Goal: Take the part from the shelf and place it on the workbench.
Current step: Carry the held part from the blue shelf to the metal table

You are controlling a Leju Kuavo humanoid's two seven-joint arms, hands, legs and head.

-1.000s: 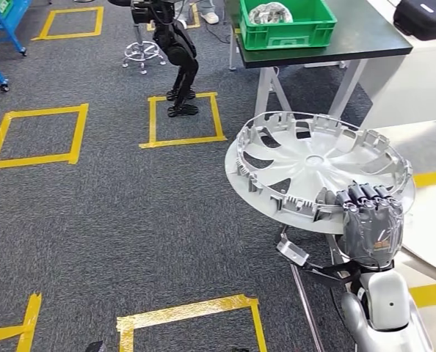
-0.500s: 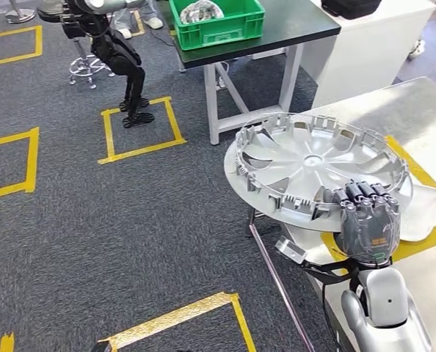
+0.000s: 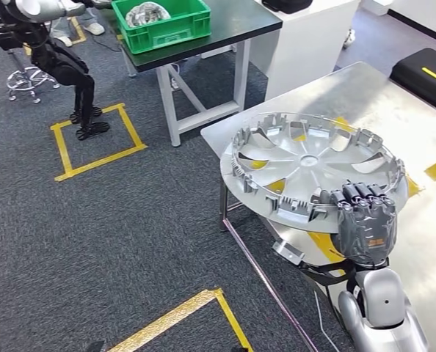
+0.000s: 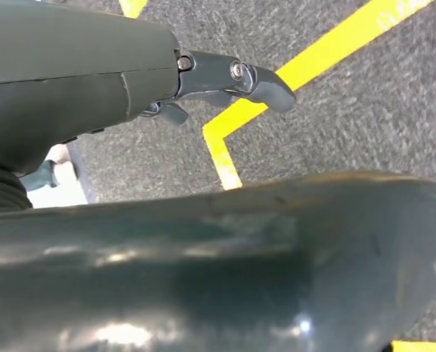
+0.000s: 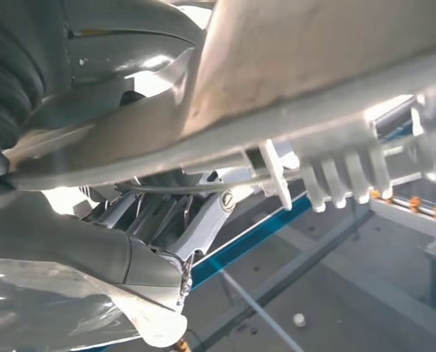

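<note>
One hand (image 3: 366, 227) grips the hubcap (image 3: 310, 165) above the workbench (image 3: 371, 95).

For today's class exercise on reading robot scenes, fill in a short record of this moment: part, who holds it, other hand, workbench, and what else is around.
part: silver wheel cover, held roughly level, ribbed inner side up
held by: right hand, gripping its near rim
left hand: hangs over the carpet, holds nothing
workbench: grey table with yellow tape, partly beneath the cover
placed yet: no, cover not set down
background: green crate on a black table; dark robot beside a yellow floor square
</note>
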